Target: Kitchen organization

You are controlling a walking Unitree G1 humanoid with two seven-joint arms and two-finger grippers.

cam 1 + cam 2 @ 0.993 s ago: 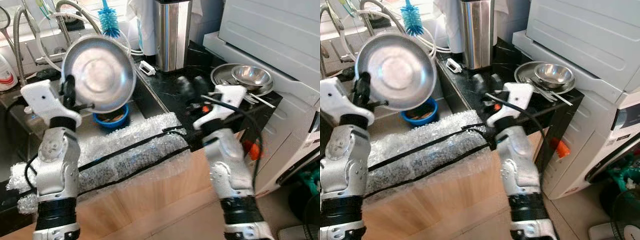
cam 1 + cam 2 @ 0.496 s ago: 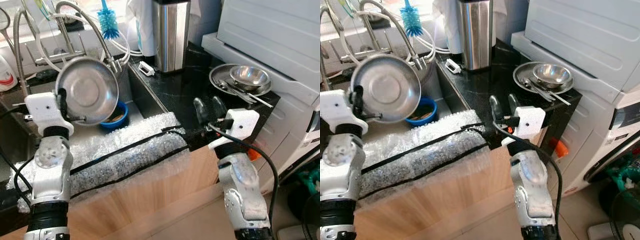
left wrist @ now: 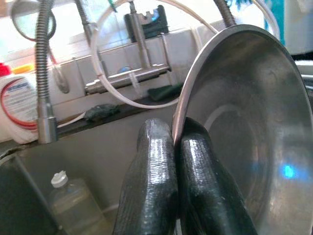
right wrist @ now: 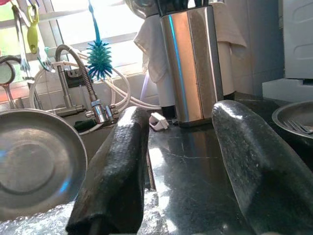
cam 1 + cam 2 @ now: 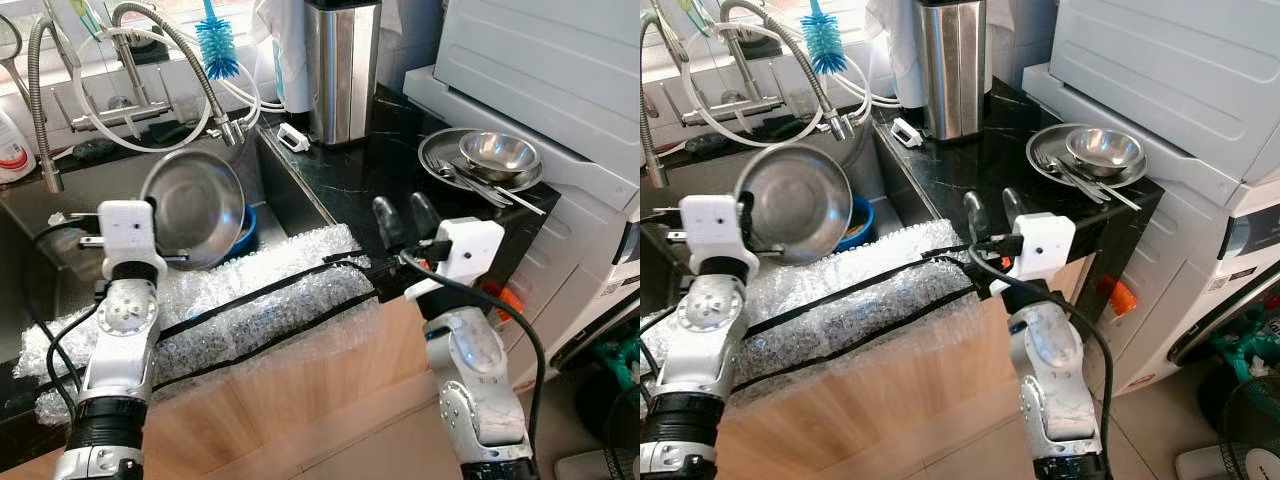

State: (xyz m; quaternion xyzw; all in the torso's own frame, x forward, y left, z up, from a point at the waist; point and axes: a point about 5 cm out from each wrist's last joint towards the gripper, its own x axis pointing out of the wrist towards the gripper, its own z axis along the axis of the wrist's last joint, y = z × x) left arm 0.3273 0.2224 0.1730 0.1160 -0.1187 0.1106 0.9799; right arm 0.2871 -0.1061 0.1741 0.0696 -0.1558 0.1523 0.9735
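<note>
One round steel bowl (image 5: 197, 205) pinched by its rim in the left gripper (image 3: 175, 147), over the sink (image 5: 60, 215).
Right gripper (image 5: 398, 218), fingers spread, holds nothing; a second steel bowl (image 5: 499, 153) sits on a steel plate (image 5: 436, 152).

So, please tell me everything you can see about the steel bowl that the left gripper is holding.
The steel bowl is round, shallow and shiny, with a flat circular base and a thin rim. It stands tilted on edge over the sink, its hollow side turned toward the head camera. The left gripper is shut on its rim, one black finger on each side. Behind its lower edge sits a blue bowl.
</note>
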